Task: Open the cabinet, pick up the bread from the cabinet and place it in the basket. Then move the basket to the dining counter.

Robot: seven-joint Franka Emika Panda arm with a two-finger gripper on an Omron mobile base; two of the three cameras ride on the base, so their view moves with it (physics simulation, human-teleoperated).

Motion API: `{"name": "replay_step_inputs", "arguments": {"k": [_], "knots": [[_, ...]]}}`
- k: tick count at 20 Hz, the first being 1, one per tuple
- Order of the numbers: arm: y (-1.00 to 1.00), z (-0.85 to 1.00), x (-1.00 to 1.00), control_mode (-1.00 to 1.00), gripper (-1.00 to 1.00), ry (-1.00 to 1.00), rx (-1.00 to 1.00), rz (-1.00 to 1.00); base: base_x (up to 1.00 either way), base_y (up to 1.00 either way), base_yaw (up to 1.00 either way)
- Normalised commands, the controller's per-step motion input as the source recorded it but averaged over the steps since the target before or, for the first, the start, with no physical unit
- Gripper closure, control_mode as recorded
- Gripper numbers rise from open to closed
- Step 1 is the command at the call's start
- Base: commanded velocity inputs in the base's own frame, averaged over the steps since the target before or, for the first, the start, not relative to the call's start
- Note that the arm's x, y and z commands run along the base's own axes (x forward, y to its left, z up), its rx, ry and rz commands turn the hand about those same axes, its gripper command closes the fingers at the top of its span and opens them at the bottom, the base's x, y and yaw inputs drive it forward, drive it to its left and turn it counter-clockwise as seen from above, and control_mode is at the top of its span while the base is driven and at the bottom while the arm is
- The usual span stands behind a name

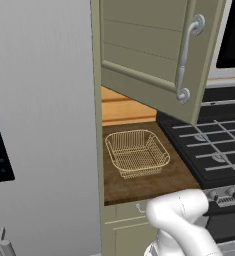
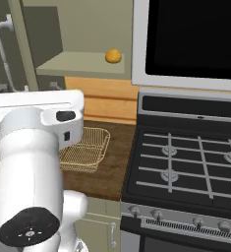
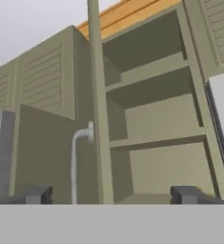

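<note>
Sage-green cabinet (image 3: 151, 124) door (image 1: 154, 50) swung wide, edge-on in hand view, handle (image 1: 186, 57) outward; shelves exposed. Bread (image 2: 113, 55) on lowest shelf, toward back, clear space around it. Gripper (image 3: 116, 195) jaws spread wide, holding nothing, facing shelves. Basket (image 1: 137, 152) on short brown worktop (image 1: 149, 185) between fridge (image 1: 39, 125) and stove (image 2: 186, 162).

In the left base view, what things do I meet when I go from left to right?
Fridge → basket → cabinet door handle → stove.
</note>
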Motion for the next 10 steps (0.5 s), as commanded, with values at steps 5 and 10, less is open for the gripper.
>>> {"name": "replay_step_inputs", "arguments": {"k": [5,10], "knots": [[0.02,-0.08,0.55,-1.0,-1.0,0.12,0.0,0.51,0.0,0.0,0.0],[0.17,-0.19,0.52,-1.0,-1.0,0.07,-0.01,0.34,0.0,0.0,0.0]]}}
